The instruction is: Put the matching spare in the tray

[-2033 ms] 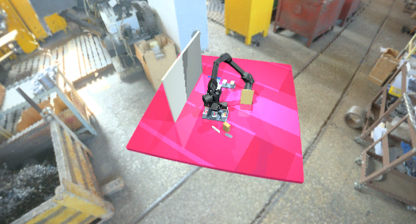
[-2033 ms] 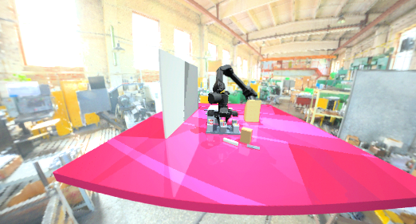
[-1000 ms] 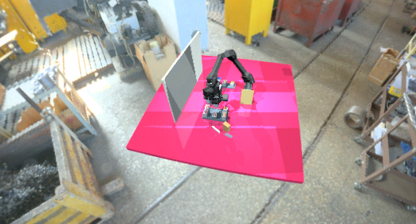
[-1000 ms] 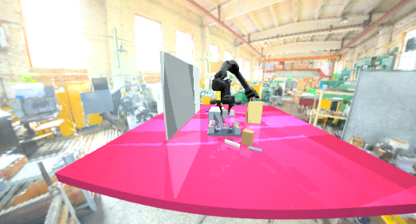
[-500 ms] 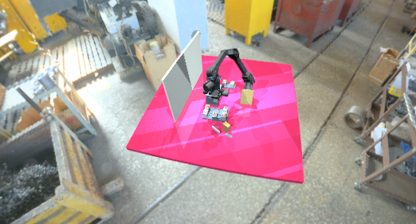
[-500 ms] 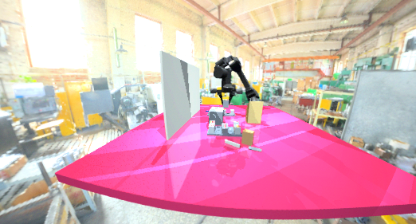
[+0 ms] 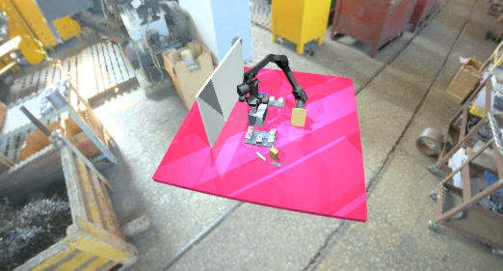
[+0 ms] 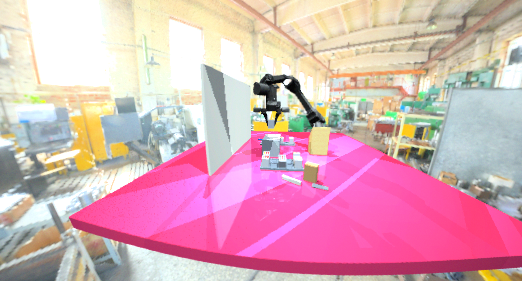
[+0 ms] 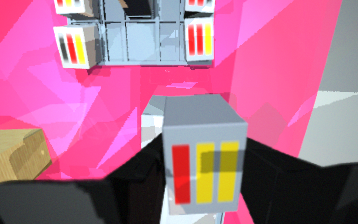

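Observation:
My gripper (image 9: pixel 195 138) (image 7: pixel 260 102) (image 8: pixel 272 118) is shut on a grey spare block (image 9: pixel 203 165) with red, yellow and yellow stripes, and holds it in the air. Right under it stands a grey upright unit (image 7: pixel 256 116) (image 8: pixel 270 145) (image 9: pixel 152 118). The grey spare rack (image 9: pixel 130 42) (image 7: pixel 253 137) (image 8: pixel 270 165) lies ahead on the pink table (image 7: pixel 313 171) (image 8: pixel 380 212). It holds a black-red-yellow spare (image 9: pixel 72 46) and a red-red-yellow spare (image 9: pixel 199 40). A small flat grey holder (image 7: pixel 276 102) (image 8: pixel 287 141) lies beyond the unit; I cannot tell what is in it.
A tall grey panel (image 7: pixel 219 95) (image 8: pixel 225 117) (image 9: pixel 350 75) stands beside the unit. A tan box (image 7: pixel 299 117) (image 8: pixel 319 140) (image 9: pixel 10 150) stands near the arm's base. A small tan block (image 7: pixel 274 152) (image 8: pixel 311 172) and two short sticks lie in front of the rack.

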Robot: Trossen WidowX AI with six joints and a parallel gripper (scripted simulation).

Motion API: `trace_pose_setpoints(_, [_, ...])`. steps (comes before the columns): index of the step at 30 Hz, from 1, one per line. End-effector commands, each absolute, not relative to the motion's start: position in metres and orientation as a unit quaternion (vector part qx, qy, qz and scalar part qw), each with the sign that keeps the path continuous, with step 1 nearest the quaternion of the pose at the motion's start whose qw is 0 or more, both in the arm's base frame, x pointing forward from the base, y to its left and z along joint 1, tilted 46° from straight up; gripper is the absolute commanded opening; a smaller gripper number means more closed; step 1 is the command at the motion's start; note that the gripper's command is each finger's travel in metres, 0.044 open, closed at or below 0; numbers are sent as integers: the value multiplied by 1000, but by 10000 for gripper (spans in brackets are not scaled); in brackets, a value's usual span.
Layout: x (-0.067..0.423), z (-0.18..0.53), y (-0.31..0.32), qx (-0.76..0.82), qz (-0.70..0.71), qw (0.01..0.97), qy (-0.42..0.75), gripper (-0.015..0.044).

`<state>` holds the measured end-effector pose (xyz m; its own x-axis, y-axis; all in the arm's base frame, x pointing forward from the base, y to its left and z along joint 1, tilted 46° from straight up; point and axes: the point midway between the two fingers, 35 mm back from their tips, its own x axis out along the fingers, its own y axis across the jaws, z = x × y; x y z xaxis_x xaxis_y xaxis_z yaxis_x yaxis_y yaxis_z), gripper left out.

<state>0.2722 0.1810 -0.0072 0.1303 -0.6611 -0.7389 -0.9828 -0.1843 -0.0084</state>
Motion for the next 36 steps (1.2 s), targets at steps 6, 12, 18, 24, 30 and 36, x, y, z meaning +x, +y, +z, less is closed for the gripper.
trace_pose_setpoints(6, [313,50,138,-707,311,270,575,0])
trace_pose_setpoints(12, [331,86,102,-709,306,272,575,0])
trace_pose_setpoints(18, [341,122,62,-711,298,271,577,0])
trace_pose_setpoints(24, [342,158,21,-713,287,265,583,0])
trace_pose_setpoints(30, [335,192,-19,-714,280,252,591,0])
trace_pose_setpoints(36, [334,195,-23,-714,279,250,592,0])
